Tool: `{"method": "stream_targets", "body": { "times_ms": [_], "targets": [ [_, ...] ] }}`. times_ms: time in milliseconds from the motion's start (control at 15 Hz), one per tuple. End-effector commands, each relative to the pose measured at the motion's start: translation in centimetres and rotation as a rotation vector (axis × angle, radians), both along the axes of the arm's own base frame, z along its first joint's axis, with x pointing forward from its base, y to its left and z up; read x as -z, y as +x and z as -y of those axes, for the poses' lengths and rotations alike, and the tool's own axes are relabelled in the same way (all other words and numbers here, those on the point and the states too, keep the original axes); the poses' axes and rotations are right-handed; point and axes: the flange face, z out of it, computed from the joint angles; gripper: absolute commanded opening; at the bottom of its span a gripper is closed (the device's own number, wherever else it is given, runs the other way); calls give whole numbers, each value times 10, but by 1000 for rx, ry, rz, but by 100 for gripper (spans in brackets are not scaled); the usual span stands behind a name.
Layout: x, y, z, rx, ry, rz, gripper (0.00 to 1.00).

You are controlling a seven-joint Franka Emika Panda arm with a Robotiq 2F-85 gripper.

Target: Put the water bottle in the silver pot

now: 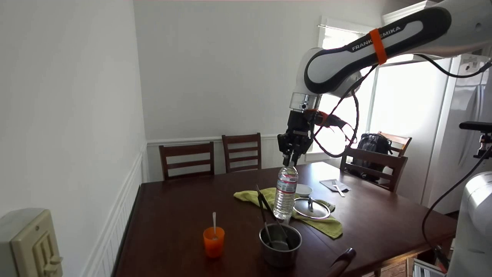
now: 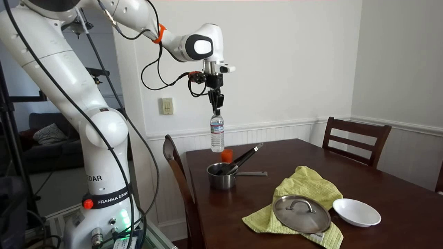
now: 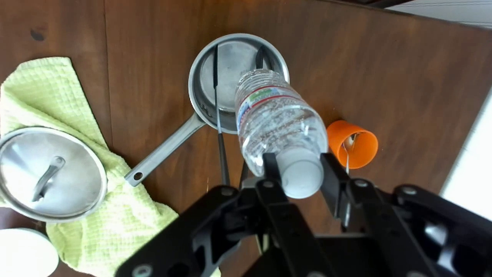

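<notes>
The surface (image 2: pixel 283 157) carries the pot (image 2: pixel 221 181), uncovered, presumably so it can be filled; tongs (image 2: pixel 246 157) lean inside and may crowd it. The tool (image 3: pixel 299 165) grips the bottle (image 2: pixel 217 135), hanging nearly upright above the pot and apart from it, at the cap (image 3: pixel 301 179), likely so its base (image 2: pixel 217 149) enters first.

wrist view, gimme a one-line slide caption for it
Gripper holding a clear plastic water bottle above a silver saucepan with tongs in it, an orange cup nearby.
</notes>
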Motion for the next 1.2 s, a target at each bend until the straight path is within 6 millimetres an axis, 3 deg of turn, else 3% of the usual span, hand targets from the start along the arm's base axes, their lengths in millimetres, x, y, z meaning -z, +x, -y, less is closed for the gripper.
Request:
{"method": "stream_targets", "body": {
  "times_ms": [0, 467, 1133],
  "targets": [
    [22, 11, 13, 28, 52, 3, 8],
    [65, 21, 24, 72, 85, -78, 8],
    [109, 40, 33, 103, 71, -120, 8]
  ]
}}
